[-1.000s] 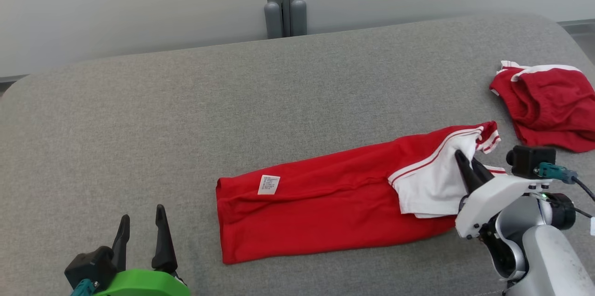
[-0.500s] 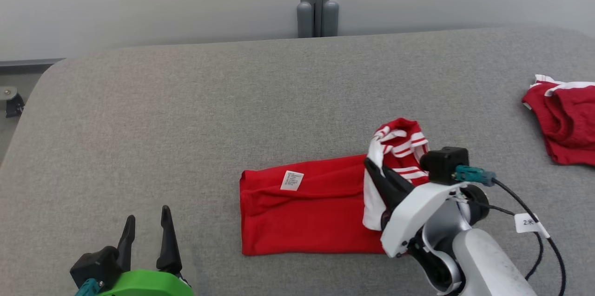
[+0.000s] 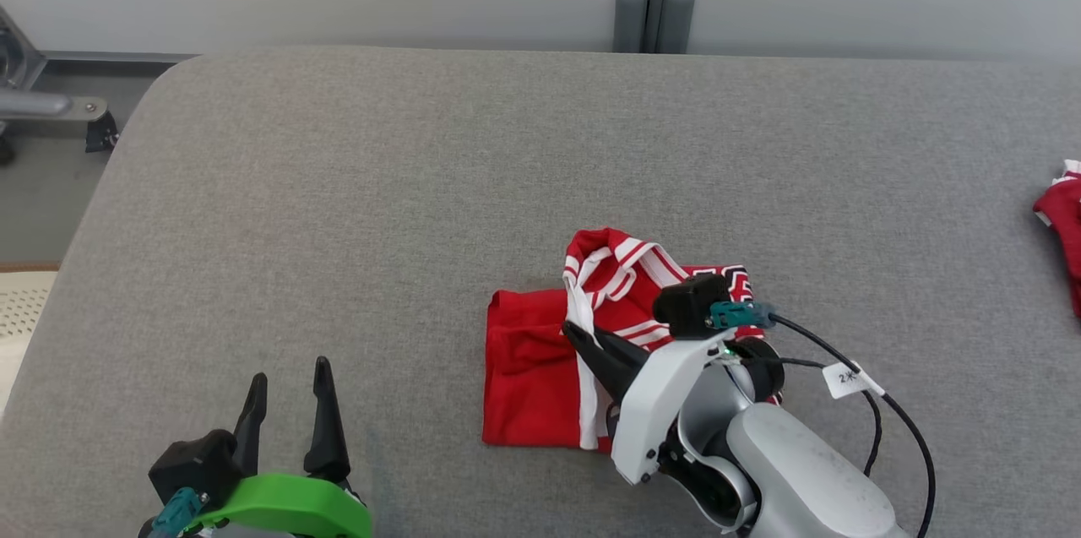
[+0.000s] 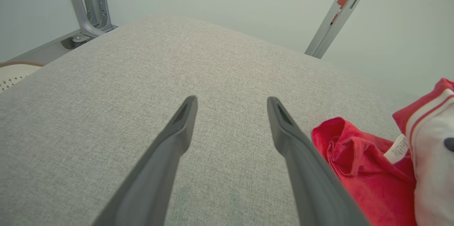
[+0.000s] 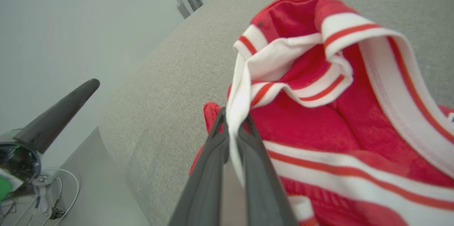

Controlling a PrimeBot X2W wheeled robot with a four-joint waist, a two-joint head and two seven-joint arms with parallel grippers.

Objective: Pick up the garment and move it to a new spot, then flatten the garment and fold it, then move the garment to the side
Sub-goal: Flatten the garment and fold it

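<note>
The right gripper [image 3: 578, 335] pinches the white edge of the red garment [image 3: 524, 377], which lies doubled over on the cushion [image 3: 338, 183]. The bottom layer extends left of the fingers. The left gripper [image 3: 289, 376] is spread, empty and well apart.

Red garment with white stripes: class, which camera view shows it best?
The head view: the red garment with white stripes shows in full outline on the grey cushion, bar what the right gripper covers. The right wrist view gives its striped trim close up; the left wrist view, a red corner with a label.
</note>
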